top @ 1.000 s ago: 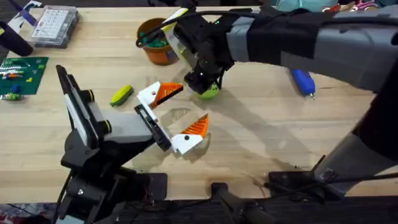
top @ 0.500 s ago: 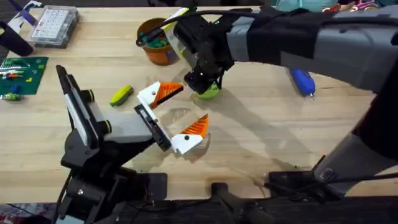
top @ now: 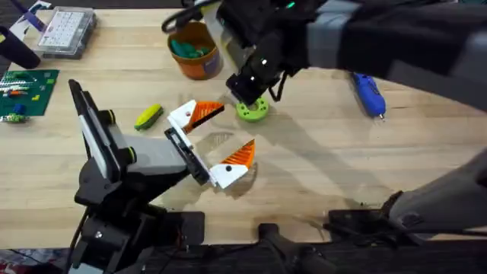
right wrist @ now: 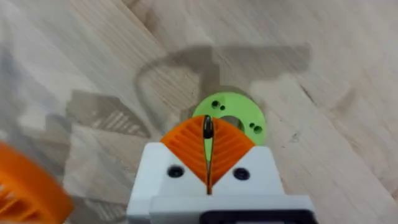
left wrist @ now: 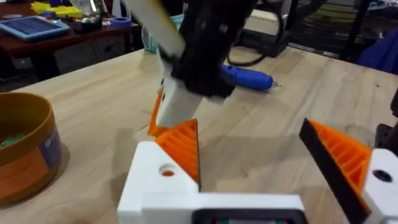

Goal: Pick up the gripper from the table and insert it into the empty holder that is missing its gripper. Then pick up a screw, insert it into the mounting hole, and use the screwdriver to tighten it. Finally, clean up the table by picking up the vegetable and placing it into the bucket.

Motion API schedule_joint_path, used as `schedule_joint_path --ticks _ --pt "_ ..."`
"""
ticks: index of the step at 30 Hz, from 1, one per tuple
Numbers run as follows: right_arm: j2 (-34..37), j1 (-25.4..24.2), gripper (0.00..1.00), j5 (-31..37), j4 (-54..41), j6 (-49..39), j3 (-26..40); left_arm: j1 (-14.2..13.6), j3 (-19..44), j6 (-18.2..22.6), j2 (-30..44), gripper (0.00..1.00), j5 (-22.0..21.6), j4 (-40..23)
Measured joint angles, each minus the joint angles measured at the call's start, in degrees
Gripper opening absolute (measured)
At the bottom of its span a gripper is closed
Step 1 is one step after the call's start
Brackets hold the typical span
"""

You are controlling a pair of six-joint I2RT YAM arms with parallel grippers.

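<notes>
Concealment was considerable in the overhead view: the right arm (top: 380,34) crossed the upper table as a large dark mass and covered its own fingers, so the right gripper (right wrist: 208,149) could be judged from its wrist view alone. There its orange pads (right wrist: 227,146) stood pressed together on a small dark screw (right wrist: 208,127), whose head was just visible at the tips; its thread could not be made out. Directly beneath lay a green round holder (right wrist: 231,111), a flat ring with small holes around a central opening, partly hidden by the pads. Whether the screw touched the ring could not be determined.

The left gripper (top: 217,141) was held well above mid-table with its white, orange-padded fingers spread wide and nothing between them. The green ring (top: 253,110) lay just beyond its upper finger.

The vegetable (top: 149,116), yellow with a green end, lay on the wood to the left of the left gripper, clear of it. The bucket (top: 195,53), orange with a tan inner wall, stood at the far side of the table with green items inside; their nature could not be made out. The screwdriver (top: 368,93), blue and pen-shaped, lay to the right, partly overlapped by the right arm and well apart from both grippers.
</notes>
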Motion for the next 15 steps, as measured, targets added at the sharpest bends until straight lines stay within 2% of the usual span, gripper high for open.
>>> schedule_joint_path --ticks 8,15 --pt "-5.99 0.0 0.007 -0.01 -1.84 -0.02 2.11 0.0 0.0 0.0 0.0 0.991 0.01 0.0" --pt "-8.05 0.0 0.007 -0.59 -9.46 -0.62 10.19 0.0 0.0 0.0 0.0 0.989 0.01 0.0"
